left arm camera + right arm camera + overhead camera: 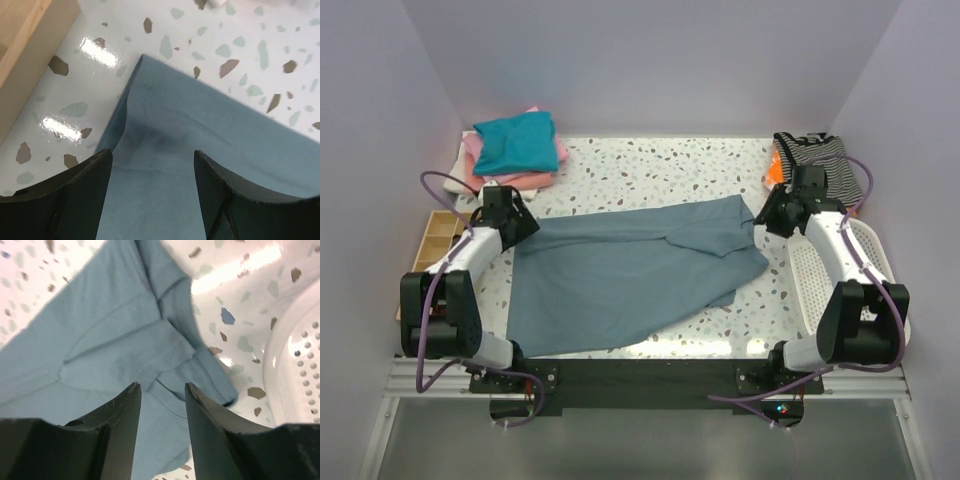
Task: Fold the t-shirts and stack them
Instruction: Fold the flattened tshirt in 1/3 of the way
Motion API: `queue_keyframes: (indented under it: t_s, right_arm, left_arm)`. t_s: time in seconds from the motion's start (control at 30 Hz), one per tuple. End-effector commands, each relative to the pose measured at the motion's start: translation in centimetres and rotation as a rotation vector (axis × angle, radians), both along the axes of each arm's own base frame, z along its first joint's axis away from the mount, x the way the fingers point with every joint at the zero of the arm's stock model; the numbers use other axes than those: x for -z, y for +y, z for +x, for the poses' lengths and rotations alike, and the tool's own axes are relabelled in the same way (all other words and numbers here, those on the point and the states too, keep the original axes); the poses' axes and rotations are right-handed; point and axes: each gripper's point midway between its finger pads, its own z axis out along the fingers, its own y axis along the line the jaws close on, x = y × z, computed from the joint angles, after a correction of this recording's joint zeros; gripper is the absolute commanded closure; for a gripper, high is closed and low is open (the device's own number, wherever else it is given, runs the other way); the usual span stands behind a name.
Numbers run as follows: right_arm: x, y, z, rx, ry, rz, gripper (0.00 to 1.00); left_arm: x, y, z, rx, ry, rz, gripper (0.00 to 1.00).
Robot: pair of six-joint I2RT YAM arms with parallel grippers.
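Counted one blue t-shirt (630, 275), loose at centre. Folded and stacked at 11 o'clock: one teal shirt (517, 140) on top and one pink shirt (560, 152) under it; the paler layers beneath could not be counted. One striped garment (820, 150) at 1 o'clock. One white perforated basket (810, 280) at 3 o'clock. One wooden tray (438, 235) at 9 o'clock. Two robot arms, the left arm (470, 255) and the right arm (835, 245).

Pink t-shirt (520, 181) mostly hidden under teal t-shirt (515, 140); wooden tray (440, 235) partly behind left arm (470, 255).
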Motion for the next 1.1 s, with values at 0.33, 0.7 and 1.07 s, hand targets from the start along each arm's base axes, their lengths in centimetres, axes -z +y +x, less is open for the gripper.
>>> queue_keyframes:
  t_s: [0.33,0.7,1.07]
  right_arm:
    - [-0.2,7.2,13.4,-0.196,-0.161,0.285,0.58]
    - [6.0,7.1,13.2,-0.159,0.033,0.121,0.61]
    - [10.6,4.6,16.0,-0.053,0.125,0.035,0.60]
  left_arm:
    - [-1.8,-6.4,6.7,0.235,-0.187,-0.269,0.32]
    - [3.8,-7.2,6.0,0.238,-0.078,-0.272,0.34]
    - [7.0,-4.9,10.0,0.200,-0.001,-0.154,0.34]
